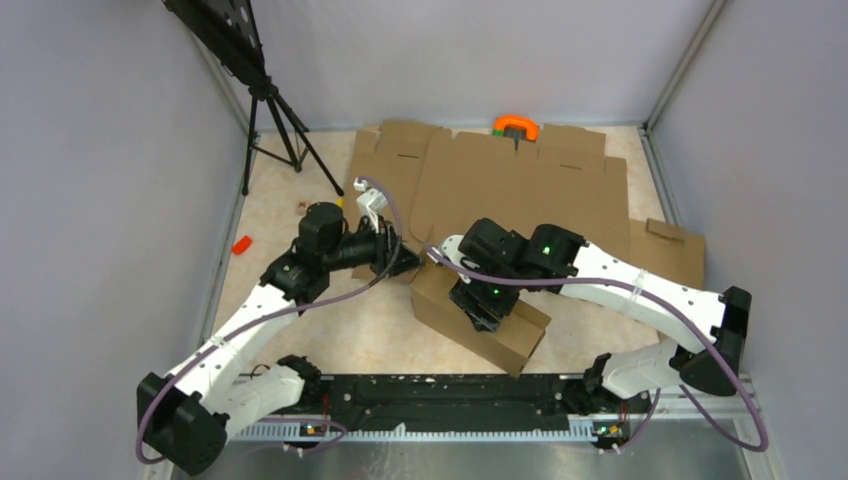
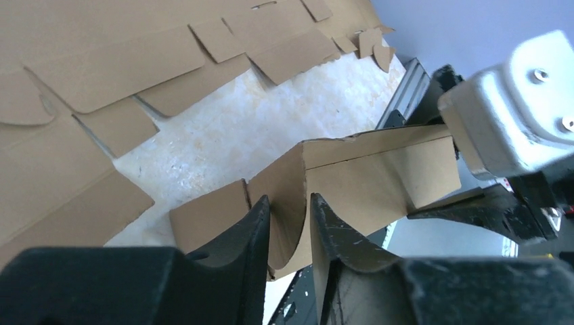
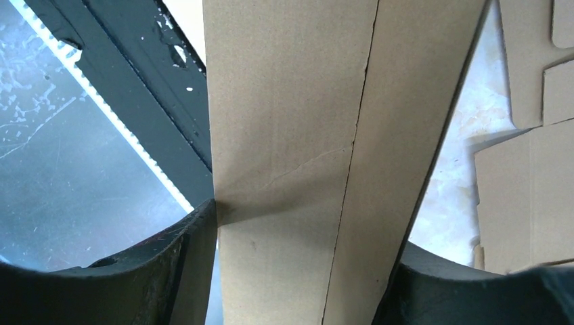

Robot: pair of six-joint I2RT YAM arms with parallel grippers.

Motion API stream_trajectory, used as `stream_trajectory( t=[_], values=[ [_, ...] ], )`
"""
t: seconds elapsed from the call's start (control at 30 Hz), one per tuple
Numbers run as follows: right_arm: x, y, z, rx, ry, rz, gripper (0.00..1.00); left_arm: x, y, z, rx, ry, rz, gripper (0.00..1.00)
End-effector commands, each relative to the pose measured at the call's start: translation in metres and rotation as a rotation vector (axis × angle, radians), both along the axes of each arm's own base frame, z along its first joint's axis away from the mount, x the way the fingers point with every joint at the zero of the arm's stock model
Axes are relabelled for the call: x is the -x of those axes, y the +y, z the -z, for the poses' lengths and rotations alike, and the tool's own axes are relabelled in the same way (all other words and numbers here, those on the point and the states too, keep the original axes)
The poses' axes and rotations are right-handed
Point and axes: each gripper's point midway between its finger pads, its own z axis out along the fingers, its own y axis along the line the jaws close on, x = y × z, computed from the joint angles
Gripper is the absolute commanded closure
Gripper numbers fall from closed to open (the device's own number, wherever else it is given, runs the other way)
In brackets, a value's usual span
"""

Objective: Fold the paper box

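Left arm (image 1: 235, 335), right arm (image 1: 640, 290) inward; left jaws narrow, right jaws wider, seemingly clamping.

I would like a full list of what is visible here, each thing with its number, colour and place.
paper box: one, brown, partly folded, front centre
cardboard blanks: several overlapping, brown, flat at the back
clamp: one, orange, far edge behind the blanks
small piece: one, red, left edge
tripod: one, black, back left corner
table: one, beige
left gripper: one, black, fingers either side of a box flap
right gripper: one, black, fingers against both sides of the box
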Motion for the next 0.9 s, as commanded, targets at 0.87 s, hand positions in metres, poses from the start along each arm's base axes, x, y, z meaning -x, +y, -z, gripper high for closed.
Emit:
stream_trajectory(
  t=[0.87],
  values=[
    [-0.006, 0.01, -0.011, -0.029, -0.036, 0.012, 0.51, 0.011, 0.0, 0.021, 0.003, 0.252, -0.206, 0.9]
  ],
)
